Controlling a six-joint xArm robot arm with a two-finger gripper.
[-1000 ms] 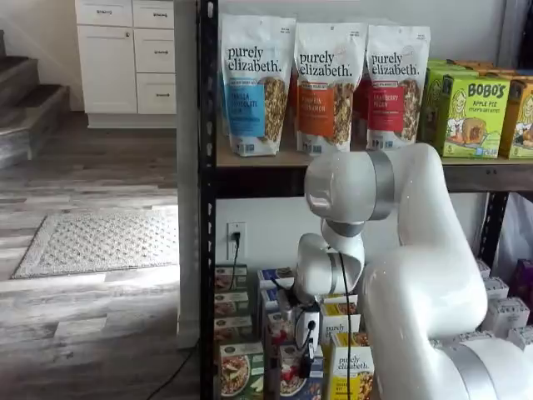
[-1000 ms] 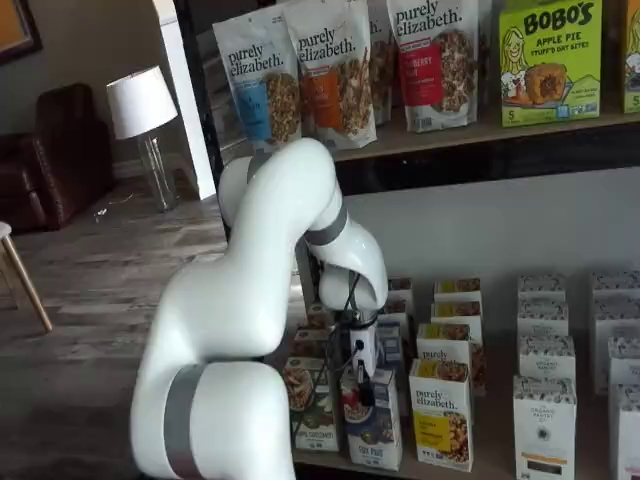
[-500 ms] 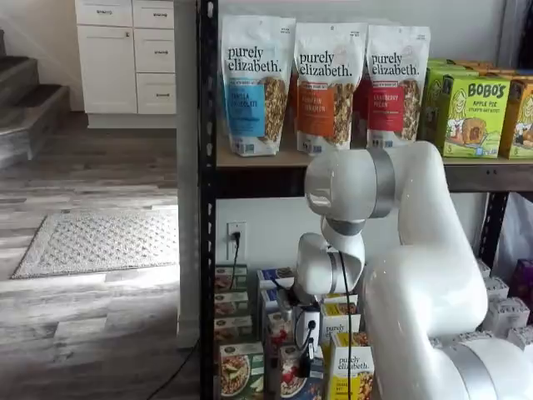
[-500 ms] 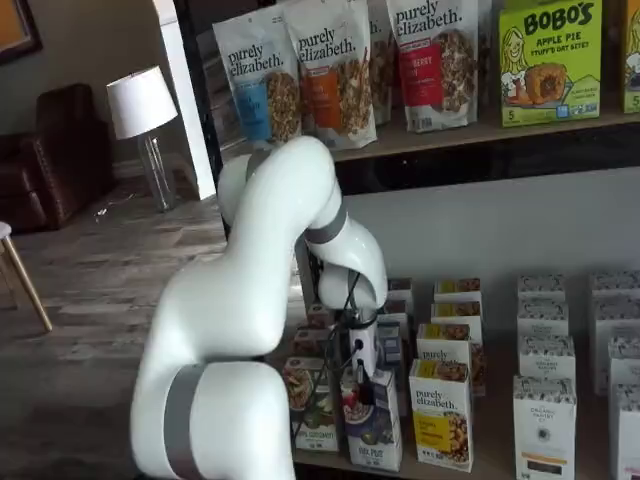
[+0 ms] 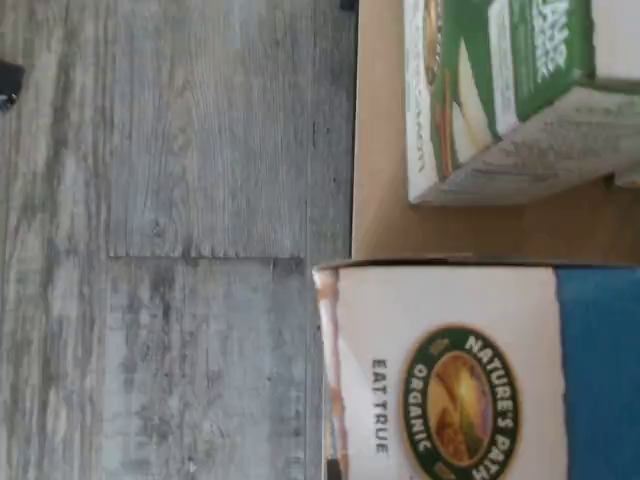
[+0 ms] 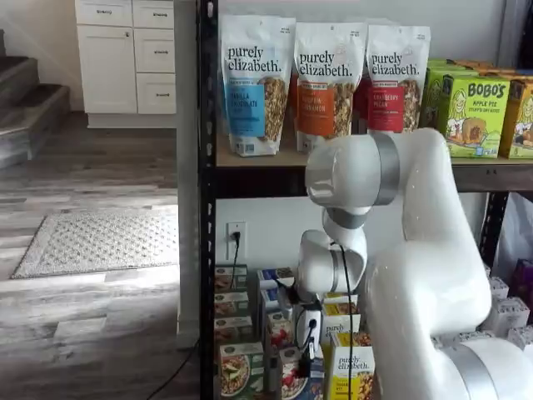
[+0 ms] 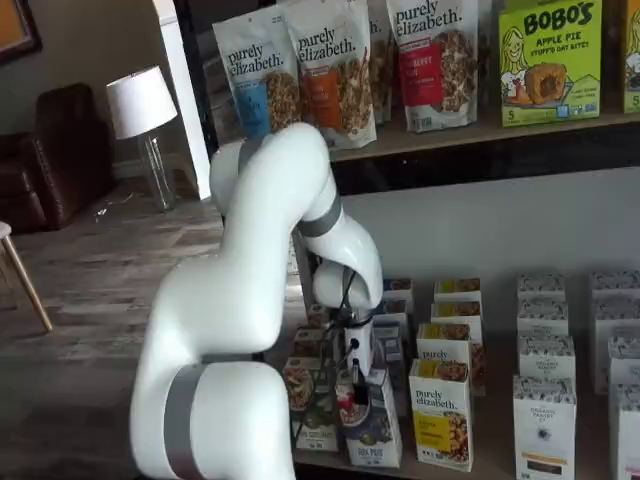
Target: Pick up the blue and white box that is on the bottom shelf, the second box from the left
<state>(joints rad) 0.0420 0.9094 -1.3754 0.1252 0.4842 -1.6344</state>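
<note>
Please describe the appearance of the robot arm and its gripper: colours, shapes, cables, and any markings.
The arm is glossy white with thick rounded links and grey metallic bands at its joints. The gripper has a small white body and black fingers. A thin black cable runs along the lower link toward the gripper. No logos or lettering can be made out on the arm.

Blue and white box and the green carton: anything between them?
Nothing. The wrist view shows only bare bottom shelf between the blue and white box and the green carton.
</note>
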